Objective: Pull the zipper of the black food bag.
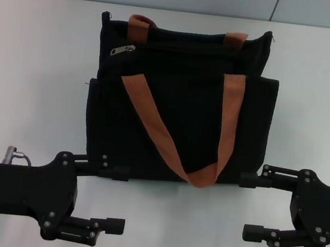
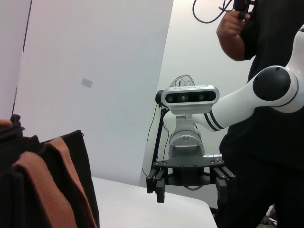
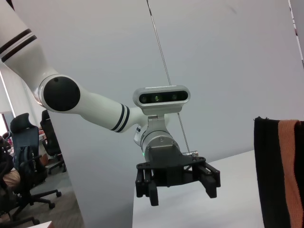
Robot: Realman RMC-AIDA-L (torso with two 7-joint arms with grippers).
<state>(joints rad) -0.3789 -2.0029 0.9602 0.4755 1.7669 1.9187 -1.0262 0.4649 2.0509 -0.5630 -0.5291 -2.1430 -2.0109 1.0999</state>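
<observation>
The black food bag (image 1: 178,113) stands in the middle of the white table, its orange-brown strap handles (image 1: 153,122) draped down the front. The silver zipper (image 1: 123,50) pull lies on the top track near the bag's left end. My left gripper (image 1: 116,199) hovers open near the table's front left, its upper finger close to the bag's lower left corner. My right gripper (image 1: 250,206) is open at the front right, level with the bag's lower right corner. Each wrist view shows the opposite arm: the right gripper (image 2: 192,190) open, the left gripper (image 3: 181,190) open, each with a bag edge (image 2: 42,185) (image 3: 278,171).
The white table (image 1: 31,83) runs wide on both sides of the bag, with a grey wall behind it. A person in black (image 2: 266,142) stands beside the right arm. Office chairs (image 3: 28,161) stand beyond the table on the left arm's side.
</observation>
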